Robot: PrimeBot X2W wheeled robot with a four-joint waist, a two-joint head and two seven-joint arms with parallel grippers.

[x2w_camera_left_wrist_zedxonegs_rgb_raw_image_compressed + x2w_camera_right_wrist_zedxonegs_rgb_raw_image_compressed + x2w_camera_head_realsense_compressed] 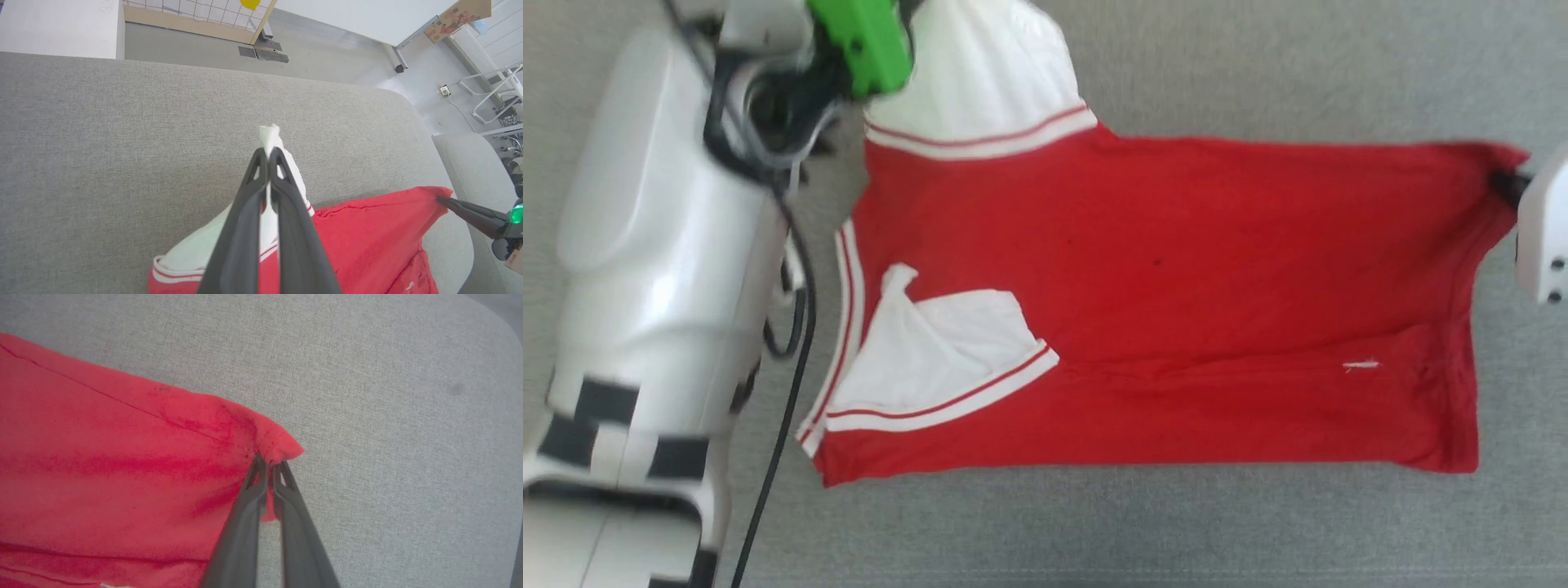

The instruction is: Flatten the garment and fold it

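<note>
the garment (1176,269) lies spread across the grey cushion (1258,523), held at both ends. left gripper (267,154): jaws closed tight on the end of a white sleeve. right gripper (270,465): jaws closed tight on the red hem corner at the opposite end.

Red jersey (102,465) spread over grey fabric surface (388,416), right gripper (269,465) with dark fingers (241,522) pinched together on its hemmed corner, creases and a seam running across the cloth
</note>
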